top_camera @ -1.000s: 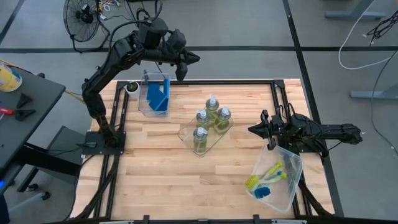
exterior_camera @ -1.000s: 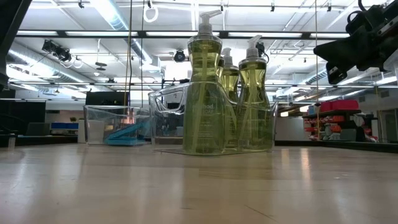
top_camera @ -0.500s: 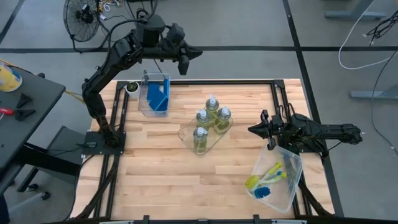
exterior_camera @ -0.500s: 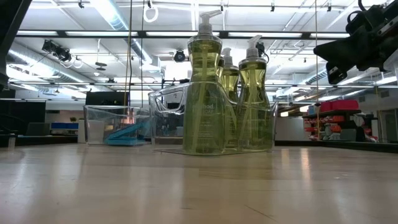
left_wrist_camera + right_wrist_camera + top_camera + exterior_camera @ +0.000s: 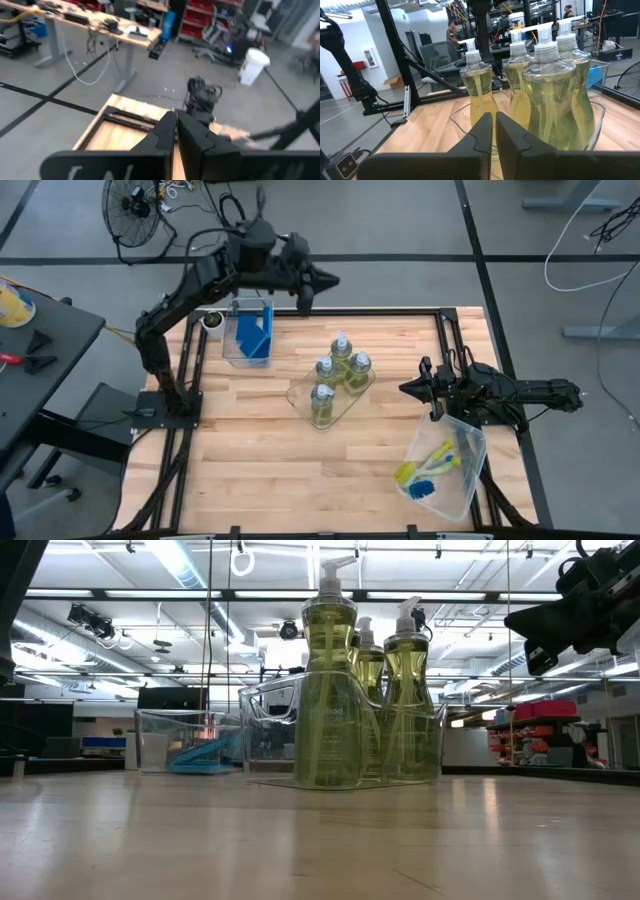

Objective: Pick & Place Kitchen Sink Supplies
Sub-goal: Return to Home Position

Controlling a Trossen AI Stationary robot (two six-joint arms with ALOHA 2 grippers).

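Several clear bottles of yellow-green liquid (image 5: pixel 337 373) (image 5: pixel 350 690) (image 5: pixel 540 85) stand upright in a clear flat tray (image 5: pixel 298 392) mid-table. Blue sponges (image 5: pixel 255 336) stand on edge in a clear bin (image 5: pixel 231 340) at the far left. Yellow-green and blue brushes (image 5: pixel 428 466) lie in a tilted clear bin (image 5: pixel 468 442) at the near right. My left gripper (image 5: pixel 333 281) (image 5: pixel 175 122) is shut, held high over the far edge. My right gripper (image 5: pixel 403 388) (image 5: pixel 494 122) (image 5: pixel 520 625) is shut, to the right of the bottles and pointing at them.
A small white cup (image 5: pixel 212 321) sits at the far left corner beside the sponge bin. Black frame rails (image 5: pixel 447 340) run along the table's edges. Bare wood (image 5: pixel 260 450) lies between the tray and the near left.
My left gripper has swung toward the table's right, above the far edge, and stayed near level. It stays shut. My right arm and all the supplies have kept still.
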